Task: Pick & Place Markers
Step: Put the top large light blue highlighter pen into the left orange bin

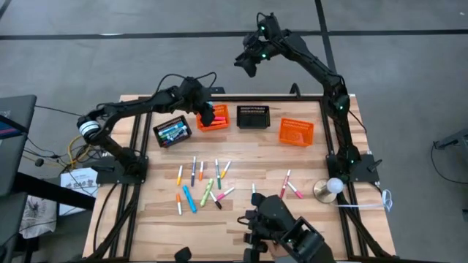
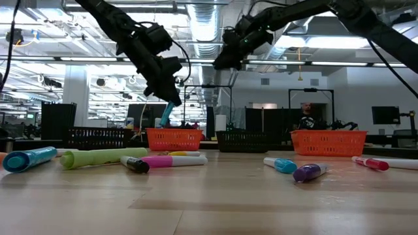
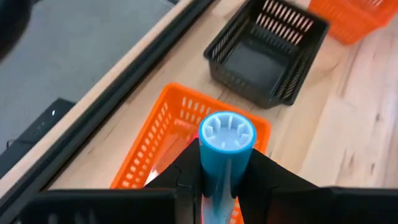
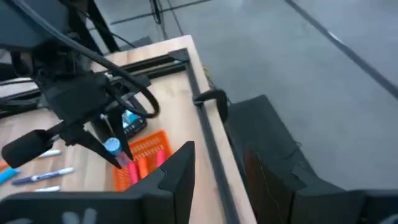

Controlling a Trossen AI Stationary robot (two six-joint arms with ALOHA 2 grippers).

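Left wrist view shows the left gripper [image 3: 227, 180] pinching a light blue marker [image 3: 226, 138] right above the orange basket [image 3: 158, 140], ready to drop it in. More markers [image 1: 201, 183] wait on the table [image 1: 146, 208]. High up, the right gripper [image 1: 248, 64] holds nothing, fingers partly apart.

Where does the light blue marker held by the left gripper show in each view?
High view: hidden under the left gripper, above the left orange basket.
Low view: light blue marker hanging from the gripper, over that basket.
Left wrist view: centre, cap-end on, between the fingers.
Right wrist view: small, lower left, over that basket.
Shared landmark: the left orange basket.
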